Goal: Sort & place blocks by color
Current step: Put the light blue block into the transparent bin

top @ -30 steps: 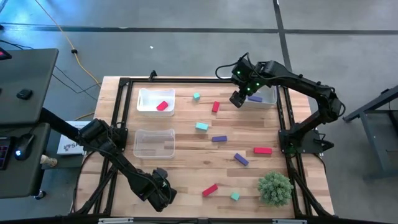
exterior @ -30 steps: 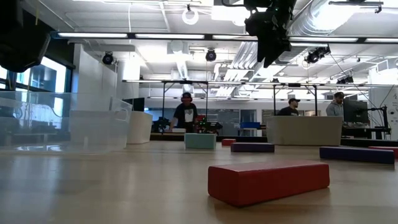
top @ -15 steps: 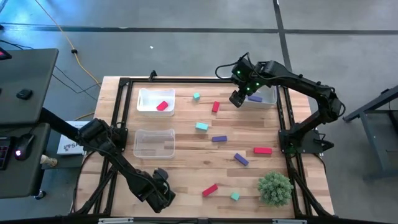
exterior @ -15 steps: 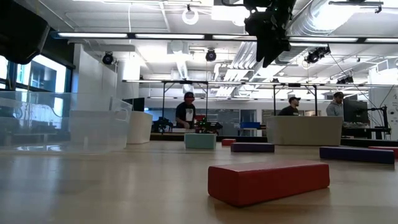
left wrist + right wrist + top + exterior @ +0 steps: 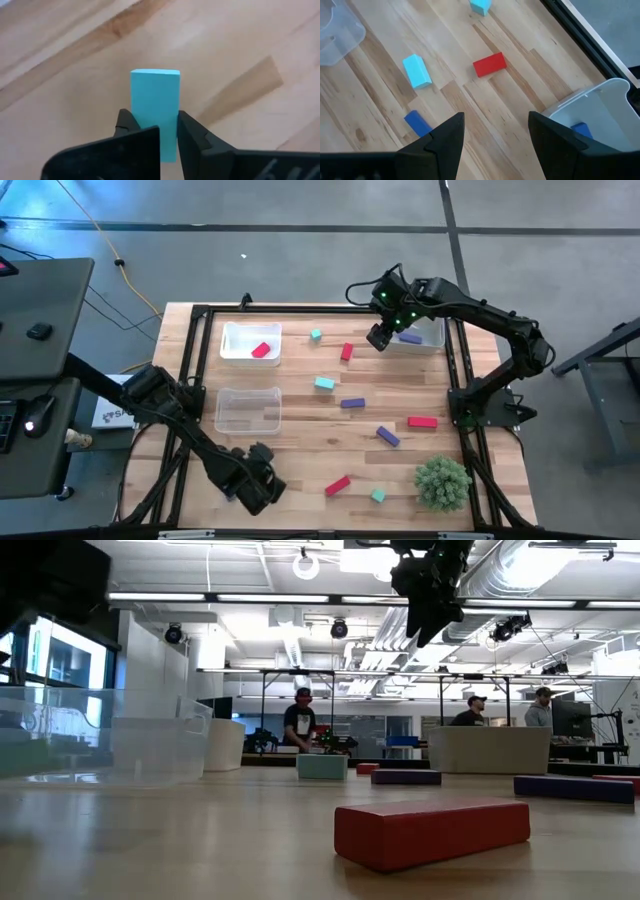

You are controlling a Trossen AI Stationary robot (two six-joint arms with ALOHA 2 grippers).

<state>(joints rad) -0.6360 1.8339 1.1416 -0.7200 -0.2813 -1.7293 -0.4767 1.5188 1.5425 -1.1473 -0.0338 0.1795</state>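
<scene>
- Left gripper point(image 5: 152, 131) sits at the table's near-left corner with its fingers closed on a teal bar point(image 5: 154, 100); the wrist view shows the bar standing up between the pads, with bare wood behind it.
- Over the last second this arm point(image 5: 245, 478) has shifted a little along the near edge, so I judge the bar is lifted and starting its carry, probably toward the empty bin point(image 5: 248, 409) just beyond it.
- Right gripper point(image 5: 491, 131) hangs above the far-right bin point(image 5: 420, 338) and its near edge, fingers part open and holding nothing; it has barely moved in that second.
- A purple block point(image 5: 410, 338) lies in that bin, which suggests the right arm's drop is done and it is free for the next pick.
- A red block point(image 5: 262, 350) lies in the far-left bin point(image 5: 250, 340).
- Loose on the table: a red bar point(image 5: 347, 352), teal cube point(image 5: 316, 335), teal block point(image 5: 324, 383), purple bars point(image 5: 352, 403) and point(image 5: 388, 436), red bars point(image 5: 422, 422) and point(image 5: 337, 485), and a teal cube point(image 5: 378, 496) beside the plant ball point(image 5: 443, 482).
- Sorting is in an early stage by that count.
- No brand, label or writing can be read in full.
</scene>
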